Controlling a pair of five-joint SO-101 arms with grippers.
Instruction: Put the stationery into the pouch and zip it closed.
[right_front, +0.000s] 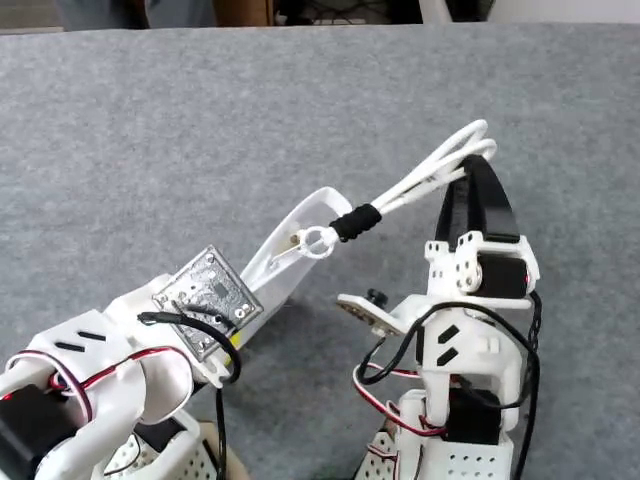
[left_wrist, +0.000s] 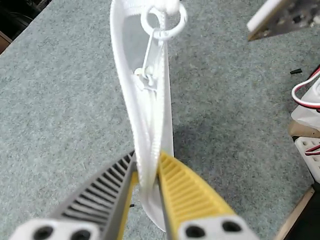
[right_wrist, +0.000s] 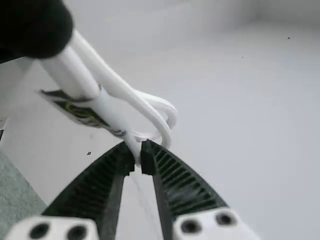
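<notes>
Left pincer (left_wrist: 148, 160): I have it clamped on one end of the pouch (left_wrist: 150, 127).
Right pincer (right_wrist: 138, 151): I am pinching the white cord (right_front: 425, 173).
Pouch: held edgewise over the table (right_front: 150, 130), with the cord tied to its zip ring (right_front: 317, 240).

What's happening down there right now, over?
Left gripper shut on white pouch. Right gripper shut on white cord off zipper pull. Nothing seen blocking.
</notes>
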